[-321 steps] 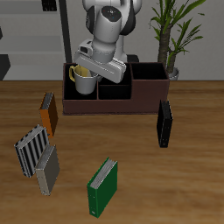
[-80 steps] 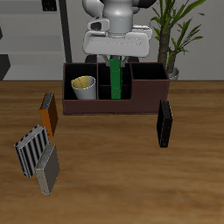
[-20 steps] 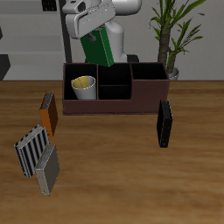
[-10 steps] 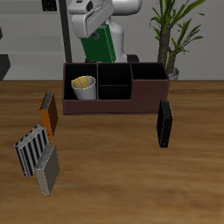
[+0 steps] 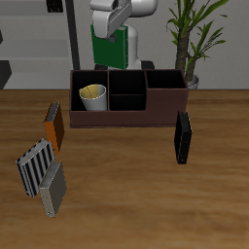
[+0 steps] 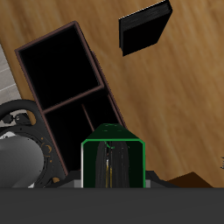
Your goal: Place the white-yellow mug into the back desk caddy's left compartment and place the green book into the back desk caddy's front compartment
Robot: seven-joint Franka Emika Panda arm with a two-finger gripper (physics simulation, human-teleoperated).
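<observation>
My gripper (image 5: 111, 29) is shut on the green book (image 5: 109, 47) and holds it nearly upright, high above the back edge of the back desk caddy (image 5: 160, 107). The wrist view shows the book's top edge (image 6: 112, 162) between my jaws, with the caddy's cells (image 6: 98, 72) below it. The white-yellow mug (image 5: 92, 96) stands in the caddy's left compartment. The front compartment (image 5: 126, 101) of the split middle section is empty and lies below and in front of the book.
A black book (image 5: 182, 137) stands before the caddy's other end and also shows in the wrist view (image 6: 144, 26). An orange book (image 5: 53, 126), a striped book (image 5: 34, 165) and a grey book (image 5: 52, 188) lie nearer the front edge. A potted plant (image 5: 195, 39) stands behind the caddy.
The green book has swung from a tilt to nearly upright in my gripper, still high above the caddy. The mug and the other books have not moved.
</observation>
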